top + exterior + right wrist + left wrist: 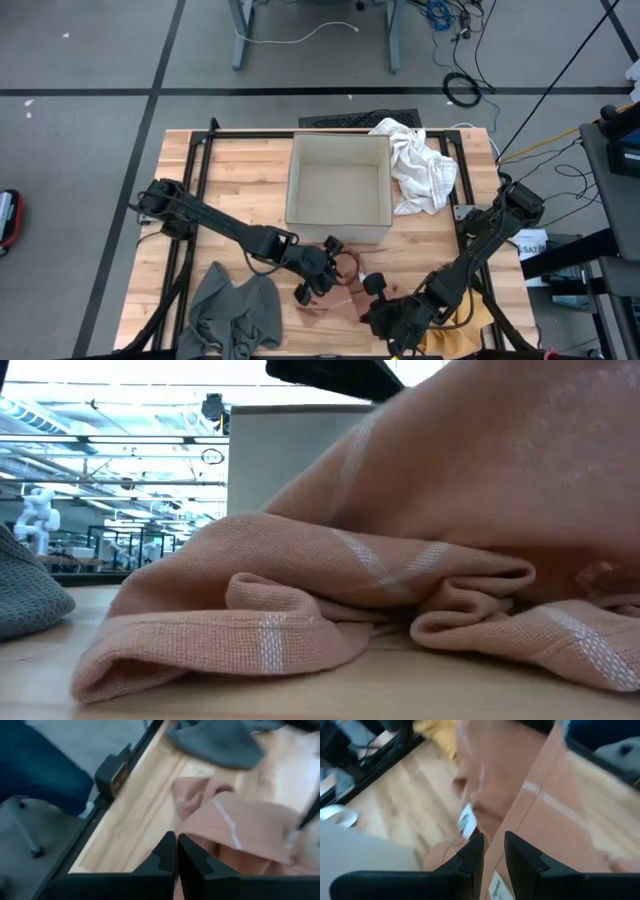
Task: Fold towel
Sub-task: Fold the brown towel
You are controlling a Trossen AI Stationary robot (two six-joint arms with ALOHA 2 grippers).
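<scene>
Bright even light; blurred wrist views

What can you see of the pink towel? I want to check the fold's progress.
The pink towel is woven salmon-pink cloth with thin white stripes and a small white tag. It lies crumpled and bunched at the table's near edge, part lifted into a slope. The left gripper is part open near an edge; the right gripper is shut at another edge. It is not yet folded flat.

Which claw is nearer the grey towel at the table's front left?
Left. The left claw sits just right of the grey towel; the right claw is farther right, at the pink towel.
</scene>
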